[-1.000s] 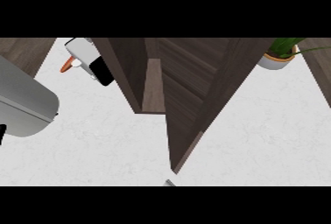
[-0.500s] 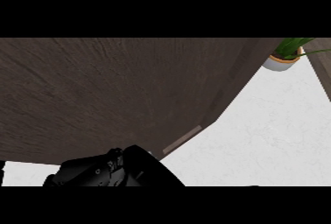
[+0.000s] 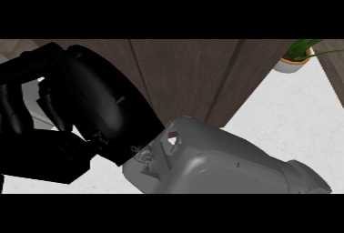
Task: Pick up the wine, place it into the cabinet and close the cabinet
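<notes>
**Door nearly shut**

While a second ago the cabinet stood open, the black right robot hand (image 3: 87, 113), fingers extended, now presses the dark wooden cabinet door (image 3: 188, 77) closed; wine unseen, presumably inside. White desk (image 3: 295, 118) beyond; potted plant (image 3: 295, 59).

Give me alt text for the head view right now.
A black hand on a grey forearm fills the view's left, raised before a dark wood cabinet. A potted plant stands on the white counter at upper right.
</notes>
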{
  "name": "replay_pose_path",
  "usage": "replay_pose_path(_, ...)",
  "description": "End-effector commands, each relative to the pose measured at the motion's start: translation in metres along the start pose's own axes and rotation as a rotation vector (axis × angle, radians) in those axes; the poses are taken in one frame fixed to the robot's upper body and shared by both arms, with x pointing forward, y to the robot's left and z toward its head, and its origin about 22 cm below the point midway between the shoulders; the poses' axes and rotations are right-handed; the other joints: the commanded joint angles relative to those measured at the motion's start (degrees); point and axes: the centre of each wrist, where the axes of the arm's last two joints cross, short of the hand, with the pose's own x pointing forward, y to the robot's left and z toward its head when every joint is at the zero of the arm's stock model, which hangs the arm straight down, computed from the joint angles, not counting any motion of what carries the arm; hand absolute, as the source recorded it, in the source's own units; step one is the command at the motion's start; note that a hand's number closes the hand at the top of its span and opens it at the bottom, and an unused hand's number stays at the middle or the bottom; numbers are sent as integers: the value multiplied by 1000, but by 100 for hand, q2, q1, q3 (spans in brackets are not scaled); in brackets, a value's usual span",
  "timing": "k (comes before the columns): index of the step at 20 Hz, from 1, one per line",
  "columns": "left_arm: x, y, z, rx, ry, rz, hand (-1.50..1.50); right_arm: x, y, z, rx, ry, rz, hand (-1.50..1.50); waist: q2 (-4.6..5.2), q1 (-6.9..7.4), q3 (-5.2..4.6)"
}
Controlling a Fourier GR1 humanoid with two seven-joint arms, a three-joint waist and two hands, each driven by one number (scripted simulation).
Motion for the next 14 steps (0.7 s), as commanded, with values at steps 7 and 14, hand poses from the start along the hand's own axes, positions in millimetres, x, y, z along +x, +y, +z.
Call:
replay_pose_path(7,8,8,-11,10,-23,-8,-150,-45,-54,-52,-85,65,19,150,7,-20,7)
replay_pose_path(14,1,6,-13,4,-17,-37,-150,-74,-91,-60,-111,61,37,150,15,-44,6)
